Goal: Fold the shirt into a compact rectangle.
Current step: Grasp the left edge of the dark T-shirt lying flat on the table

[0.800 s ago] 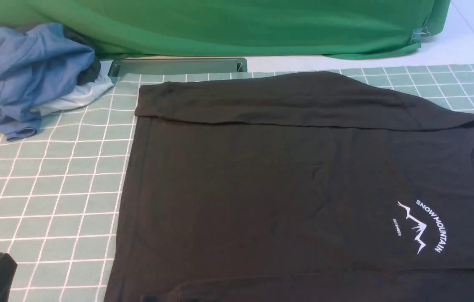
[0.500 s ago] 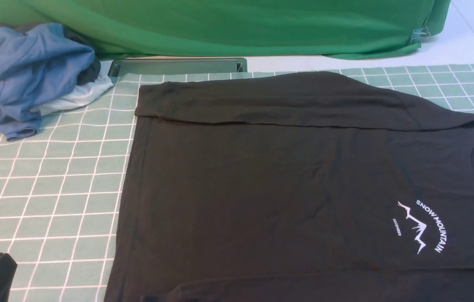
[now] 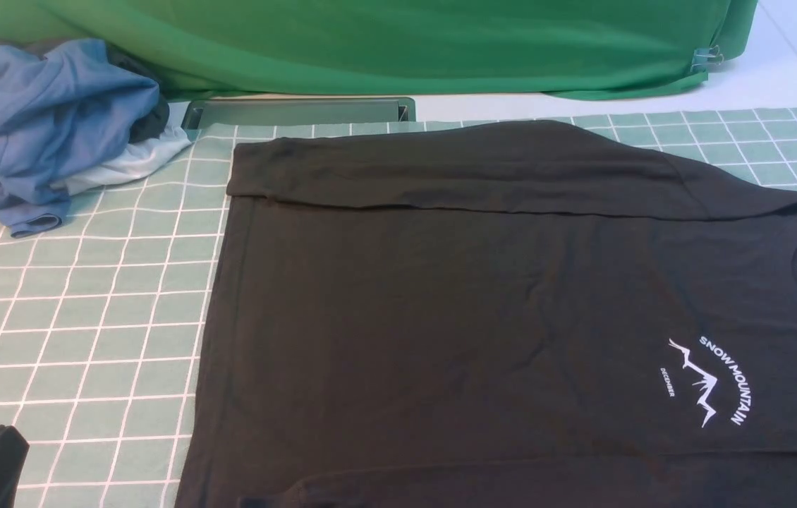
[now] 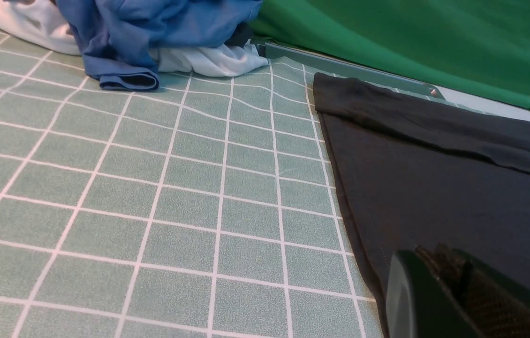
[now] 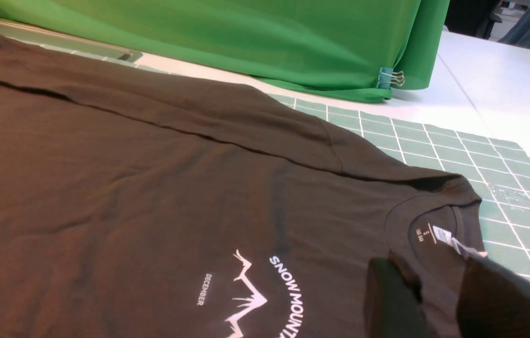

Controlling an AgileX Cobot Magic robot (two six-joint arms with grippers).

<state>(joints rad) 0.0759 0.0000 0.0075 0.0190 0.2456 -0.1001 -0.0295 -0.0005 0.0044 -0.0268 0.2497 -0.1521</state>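
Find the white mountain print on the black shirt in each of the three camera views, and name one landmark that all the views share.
Front view: the mountain print is at lower right, on the chest of the shirt.
Left wrist view: not in it; only plain black fabric shows.
Right wrist view: the print lies close to the collar, partly cut off by the picture's edge.
Shared landmark: the green cloth at the back.
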